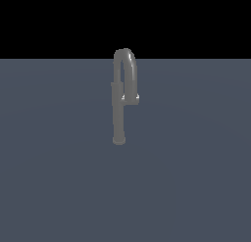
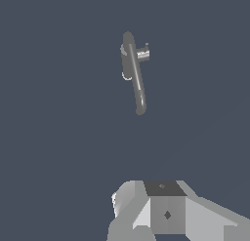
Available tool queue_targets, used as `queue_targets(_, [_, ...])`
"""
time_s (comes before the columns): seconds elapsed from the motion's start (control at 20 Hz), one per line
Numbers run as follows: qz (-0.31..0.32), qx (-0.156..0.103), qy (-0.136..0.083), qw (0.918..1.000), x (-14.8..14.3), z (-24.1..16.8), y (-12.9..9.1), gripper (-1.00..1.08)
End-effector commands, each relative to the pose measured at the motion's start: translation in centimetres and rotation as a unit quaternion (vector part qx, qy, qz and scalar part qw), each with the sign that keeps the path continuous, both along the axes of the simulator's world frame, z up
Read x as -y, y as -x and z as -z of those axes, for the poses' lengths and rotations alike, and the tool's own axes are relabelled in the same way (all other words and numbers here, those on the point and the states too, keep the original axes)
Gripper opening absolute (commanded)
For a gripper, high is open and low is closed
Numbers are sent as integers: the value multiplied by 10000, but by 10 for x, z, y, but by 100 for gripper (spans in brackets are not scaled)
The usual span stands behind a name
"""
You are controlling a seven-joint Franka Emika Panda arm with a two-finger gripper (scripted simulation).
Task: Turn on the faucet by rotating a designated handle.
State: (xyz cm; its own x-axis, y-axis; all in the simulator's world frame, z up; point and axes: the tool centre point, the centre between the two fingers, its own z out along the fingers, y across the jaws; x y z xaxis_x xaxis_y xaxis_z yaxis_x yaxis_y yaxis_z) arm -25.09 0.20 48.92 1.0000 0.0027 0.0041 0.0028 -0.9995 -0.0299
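In the exterior view, the faucet [image 1: 119, 104] stands upright and alone on a flat grey floor [image 1: 49, 187], its arched top against black, the handle [image 1: 131, 98] jutting as a short stub toward the exterior view's right, partway up the column; no arm is in view. In the wrist view, the faucet is seen from above, well apart from the gripper [image 2: 166, 213], whose body alone shows at the frame's edge; whether its fingers are apart cannot be told. The approach looks barely begun: next the gripper must close on the handle's side.
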Motion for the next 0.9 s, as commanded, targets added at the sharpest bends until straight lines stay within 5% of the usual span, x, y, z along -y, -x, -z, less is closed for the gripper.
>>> queue_targets(0.0, [0,0,0,10000,0,0,0,-100])
queue_targets(0.45, [123,-153,-117,9997,-1,1,-10,-100])
queue_targets(0.85, [446,-556,-427,9965,-3,6,-36,-100])
